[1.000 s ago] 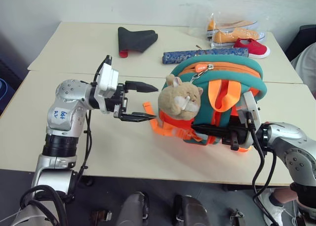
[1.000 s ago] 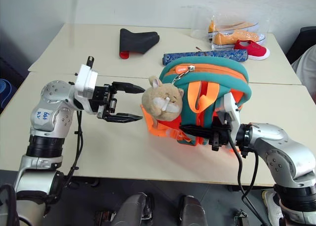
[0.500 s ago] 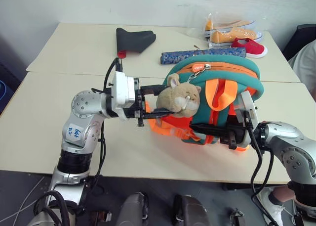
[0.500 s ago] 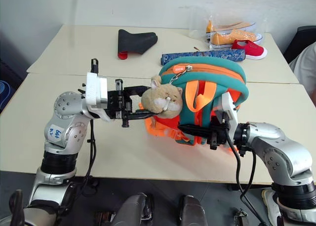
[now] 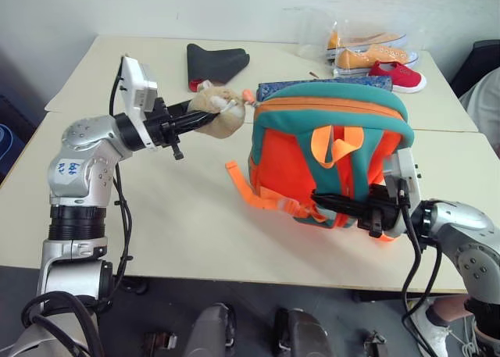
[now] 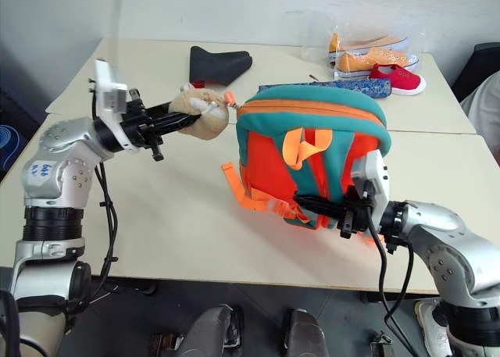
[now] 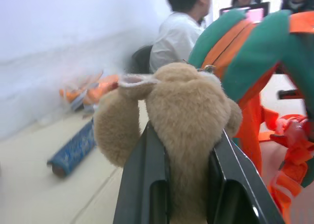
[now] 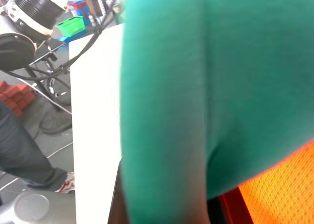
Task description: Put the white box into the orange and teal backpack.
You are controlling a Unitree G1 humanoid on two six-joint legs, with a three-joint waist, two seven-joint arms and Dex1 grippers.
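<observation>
Orange and teal backpack [image 5: 332,154] stands upright on the beige table [image 5: 156,224], strap side toward the robot; all places below are given relative to it.

Left gripper [image 5: 205,118]: left of the backpack's top and clear of the body, 2 black fingers [image 7: 144,185] clamped narrow on the tan plush charm [image 5: 219,111]. Left wrist view shows the plush squeezed between both fingers. An orange tab [image 5: 248,96] links the charm toward the zipper line; charm is lifted off the table.

Right gripper [image 5: 328,203]: at the lower front of the backpack, fingers closed and pressed among the orange straps [image 5: 266,197]. It appears to pinch strap or fabric, though the exact piece is hard to make out.

White box: cannot be located in these views.

Behind the backpack: blue patterned roll [image 5: 269,87], dark pouch [image 5: 217,62], bagged orange shoes [image 5: 375,51], 1 red shoe [image 5: 398,76].
</observation>
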